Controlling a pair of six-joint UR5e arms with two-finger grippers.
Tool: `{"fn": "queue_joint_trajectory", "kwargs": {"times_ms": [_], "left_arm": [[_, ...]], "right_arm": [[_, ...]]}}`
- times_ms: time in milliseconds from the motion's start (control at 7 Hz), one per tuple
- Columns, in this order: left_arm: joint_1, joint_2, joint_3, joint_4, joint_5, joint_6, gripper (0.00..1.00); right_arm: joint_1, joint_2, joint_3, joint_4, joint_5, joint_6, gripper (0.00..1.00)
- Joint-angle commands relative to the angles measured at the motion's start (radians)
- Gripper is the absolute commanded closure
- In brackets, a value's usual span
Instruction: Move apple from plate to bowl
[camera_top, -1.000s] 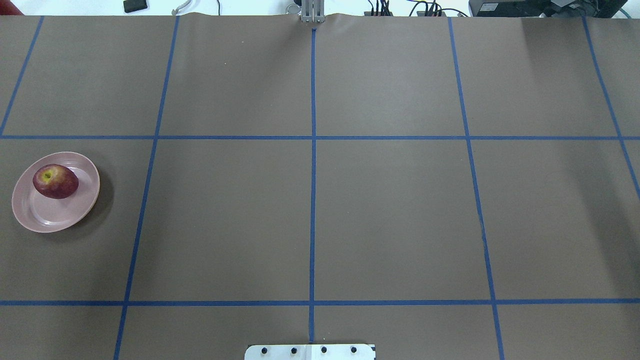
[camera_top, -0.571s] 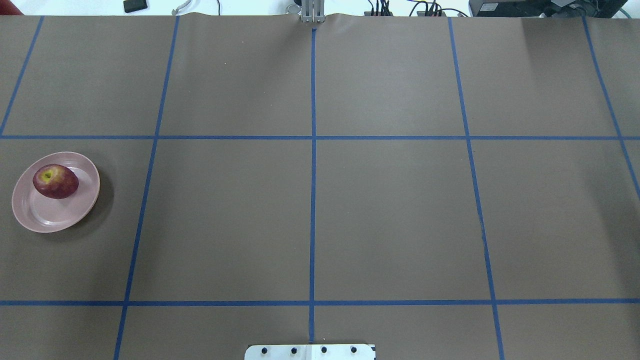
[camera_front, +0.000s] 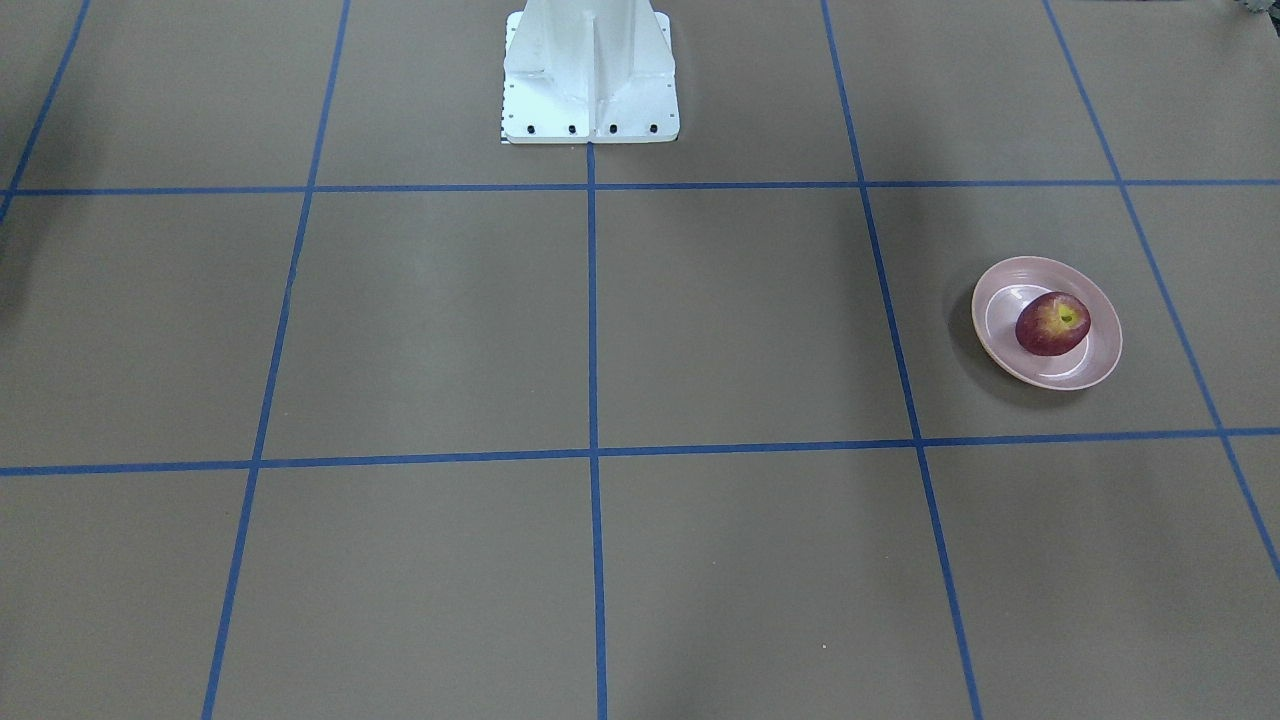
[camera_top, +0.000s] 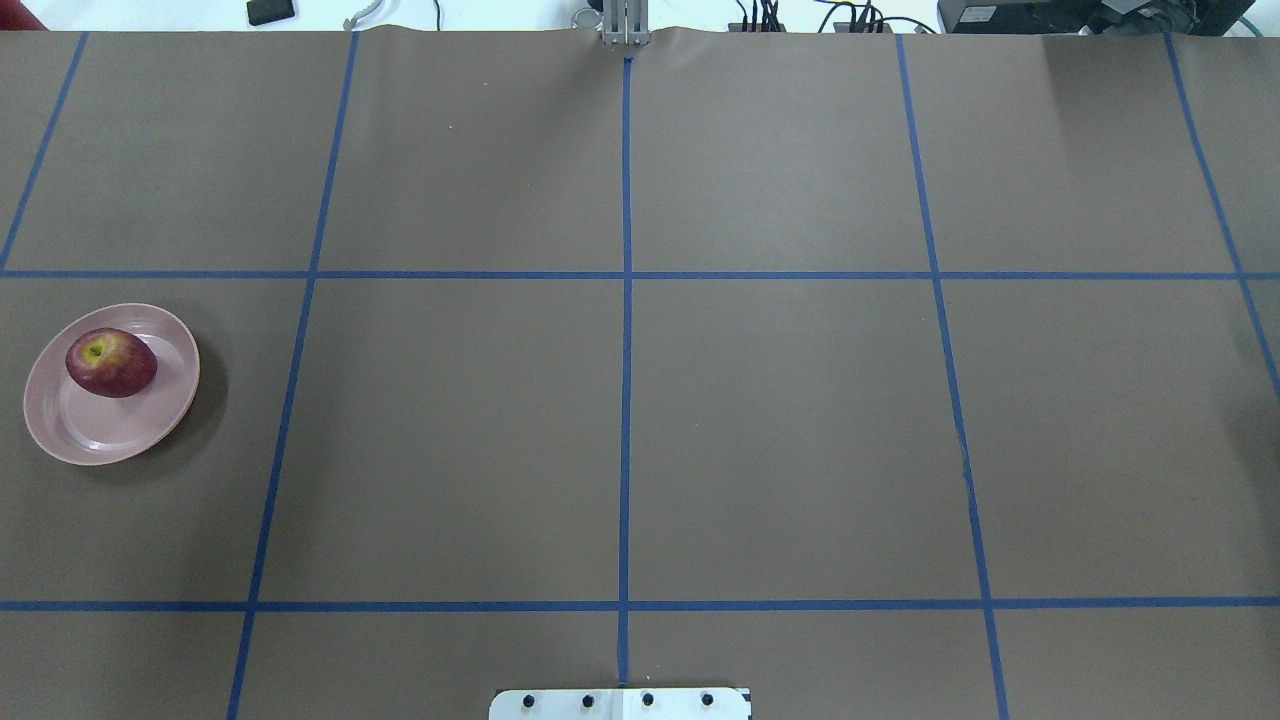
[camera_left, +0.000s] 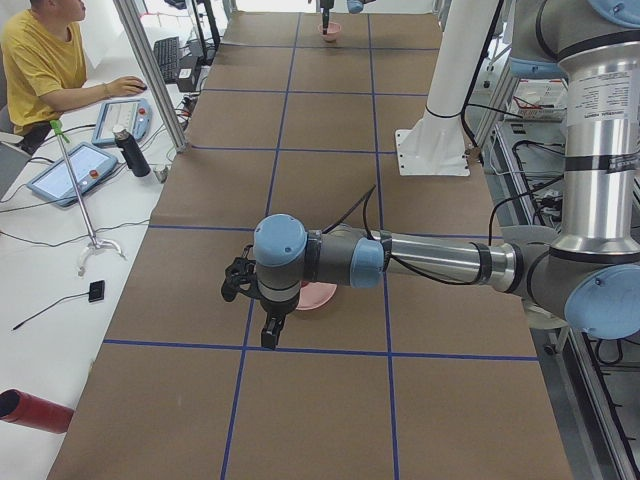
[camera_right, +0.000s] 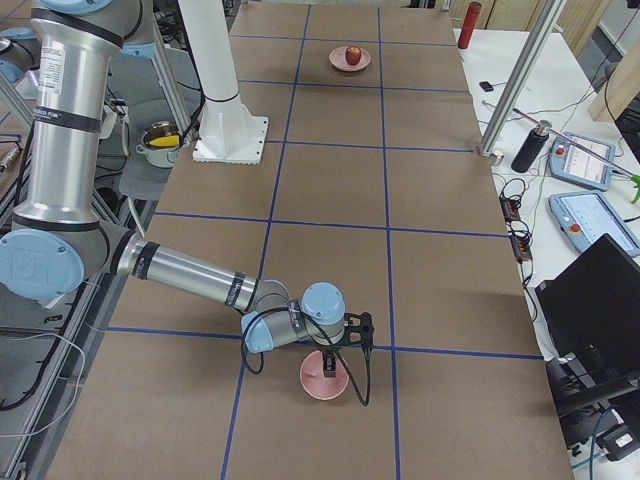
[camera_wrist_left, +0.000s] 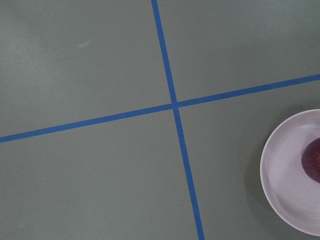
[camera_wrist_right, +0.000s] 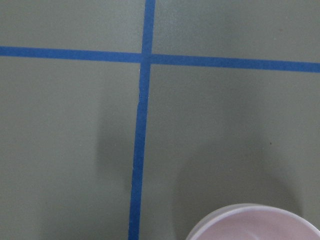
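Observation:
The dark red apple (camera_top: 111, 362) lies on the wide pale pink plate (camera_top: 75, 435) at the table's left end. Both also show in the front view, the apple (camera_front: 1052, 323) on the plate (camera_front: 1085, 370). In the left wrist view the plate (camera_wrist_left: 282, 172) and a sliver of apple (camera_wrist_left: 315, 162) sit at the right edge. The left gripper (camera_left: 270, 335) hangs above the plate (camera_left: 320, 297); I cannot tell whether it is open or shut. The small pink bowl (camera_right: 312, 378) sits under the right gripper (camera_right: 330, 368), whose state I cannot tell. The bowl's rim (camera_wrist_right: 250, 220) shows in the right wrist view.
The brown table is marked with blue tape lines. The white robot base (camera_front: 590, 80) stands at the middle of the near edge. A seated operator (camera_left: 40, 60) with tablets and a bottle is beside the table. Neither arm shows in the overhead view.

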Motion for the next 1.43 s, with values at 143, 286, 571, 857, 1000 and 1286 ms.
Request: {"fn": "queue_joint_trajectory", "kwargs": {"times_ms": [143, 286, 571, 857, 1000, 1286], "left_arm": [[0.000, 0.000, -0.002, -0.002, 0.000, 0.000, 0.02], [0.000, 0.000, -0.003, 0.000, 0.000, 0.000, 0.02], [0.000, 0.000, -0.002, 0.000, 0.000, 0.000, 0.02], [0.000, 0.002, 0.000, 0.000, 0.000, 0.000, 0.02], [0.002, 0.012, -0.002, 0.000, 0.000, 0.000, 0.02], [0.002, 0.015, 0.002, 0.000, 0.000, 0.000, 0.02]], "right_arm": [[-0.006, -0.017, -0.024, 0.010, -0.001, 0.004, 1.00], [-0.006, -0.006, -0.010, 0.009, 0.004, 0.006, 1.00], [-0.005, 0.052, 0.048, -0.048, 0.025, 0.009, 1.00], [-0.034, 0.166, 0.240, -0.301, 0.044, 0.009, 1.00], [-0.092, 0.214, 0.326, -0.338, 0.041, 0.024, 1.00], [-0.280, 0.396, 0.392, -0.330, 0.002, 0.273, 1.00]]}}
